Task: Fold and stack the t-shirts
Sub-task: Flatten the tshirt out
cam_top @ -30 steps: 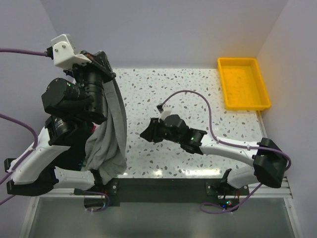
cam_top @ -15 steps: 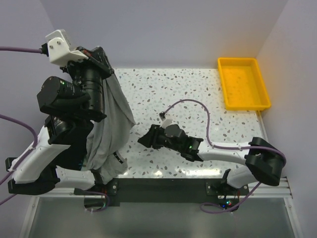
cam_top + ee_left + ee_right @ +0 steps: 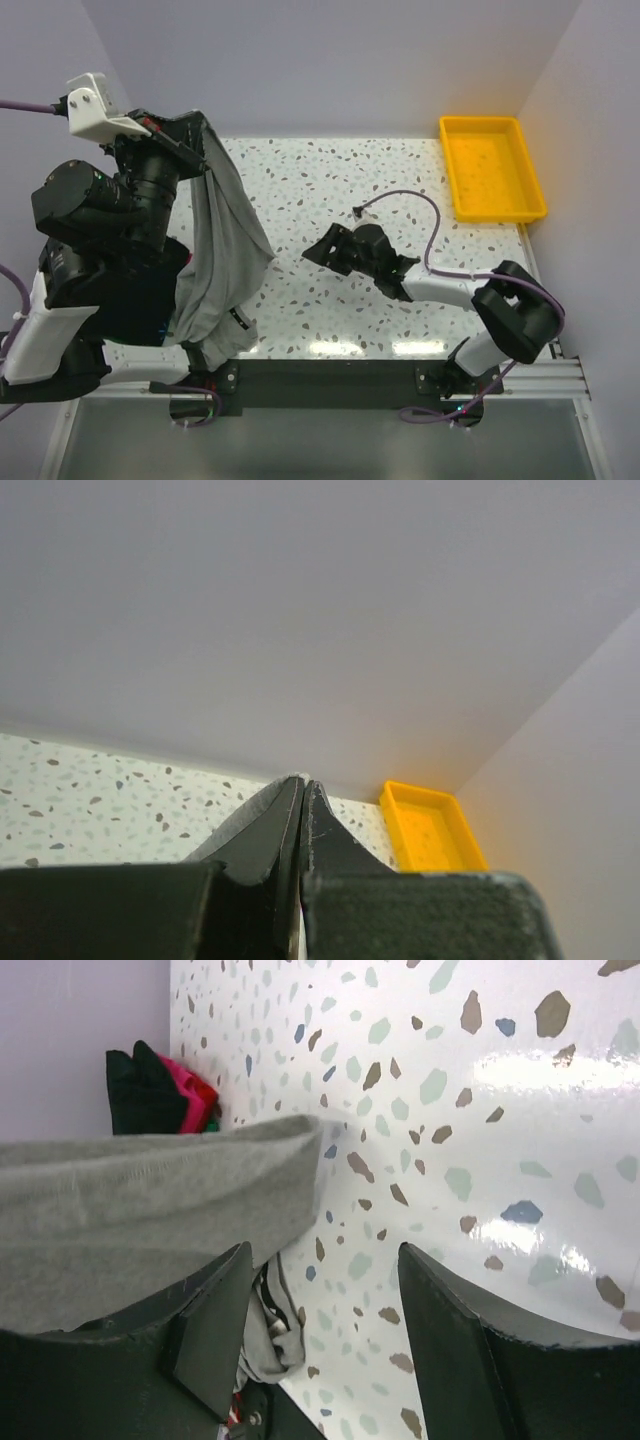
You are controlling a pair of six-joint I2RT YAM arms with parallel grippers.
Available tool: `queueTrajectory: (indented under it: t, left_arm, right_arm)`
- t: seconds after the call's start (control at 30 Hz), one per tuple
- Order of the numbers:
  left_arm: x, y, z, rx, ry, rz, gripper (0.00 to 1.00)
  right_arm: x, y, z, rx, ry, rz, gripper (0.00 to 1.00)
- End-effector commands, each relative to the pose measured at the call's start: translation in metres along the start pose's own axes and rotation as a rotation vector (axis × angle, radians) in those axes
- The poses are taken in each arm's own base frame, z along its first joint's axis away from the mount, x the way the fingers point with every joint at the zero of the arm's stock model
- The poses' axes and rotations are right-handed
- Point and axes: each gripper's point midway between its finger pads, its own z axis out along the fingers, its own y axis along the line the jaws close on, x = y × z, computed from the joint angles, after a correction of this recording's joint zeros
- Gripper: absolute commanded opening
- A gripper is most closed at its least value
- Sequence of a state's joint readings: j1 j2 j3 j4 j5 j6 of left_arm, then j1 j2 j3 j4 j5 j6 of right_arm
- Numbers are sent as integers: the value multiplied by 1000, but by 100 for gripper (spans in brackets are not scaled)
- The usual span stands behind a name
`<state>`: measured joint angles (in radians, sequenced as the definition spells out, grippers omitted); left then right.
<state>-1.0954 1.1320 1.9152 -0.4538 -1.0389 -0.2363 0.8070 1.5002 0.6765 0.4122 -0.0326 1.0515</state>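
Change since earlier: your left arm stayed nearly still, holding the heather-grey cotton t-shirt [image 3: 225, 250] up, while your right arm reached in toward its hanging edge with its jaws spreading.
Left pincer [image 3: 302, 798]: clenched on a top fold of the shirt, held high over the bench's left side.
Right pincer [image 3: 320, 1290]: released, jaws spread, holding nothing; the grey hem lay just beside one finger.
Shirt position: it hung in a long drape, lower end bunched at the near edge of the white speckled bench [image 3: 330, 180].
Other shirts: a dark folded pile with red and green [image 3: 160, 1095] showed at the wall.
Step in hand: you were spreading the shirt out, folding not yet begun.
Next move: probably you needed to close the right pincer on a free corner.
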Motion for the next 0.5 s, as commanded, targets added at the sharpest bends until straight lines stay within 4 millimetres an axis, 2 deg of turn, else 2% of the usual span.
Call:
queueTrajectory:
  t: [0.0, 0.03, 0.13, 0.17, 0.2, 0.23, 0.27, 0.3, 0.37, 0.4, 0.47]
  left_arm:
    - [19, -14, -17, 138, 136, -35, 0]
    - [28, -10, -21, 143, 170, -15, 0]
    - [49, 2, -32, 144, 241, -28, 0]
    - [67, 8, -34, 127, 274, -6, 0]
    - [66, 19, -41, 111, 279, -55, 0]
    - [74, 28, -45, 95, 297, -54, 0]
    - [91, 36, -48, 70, 324, -38, 0]
    - [86, 48, -55, 54, 316, -102, 0]
    - [99, 71, -65, -2, 341, -103, 0]
    - [95, 88, -72, -36, 338, -137, 0]
    - [89, 104, -80, -68, 336, -169, 0]
  right_arm:
    - [4, 35, 8, -118, 89, -15, 64]
    - [6, 37, 10, -128, 98, -16, 65]
    - [19, 26, 14, -116, 127, 5, 65]
    - [25, 24, 14, -111, 136, 4, 66]
    - [32, 17, 15, -97, 150, 0, 66]
    - [37, 14, 16, -86, 157, -6, 66]
    - [49, 14, 15, -82, 181, -21, 66]
    - [55, 10, 16, -67, 190, -30, 66]
    - [74, 1, 18, -28, 217, -58, 66]
    - [82, -8, 18, -6, 228, -62, 66]
    - [88, -15, 20, 1, 236, -55, 66]
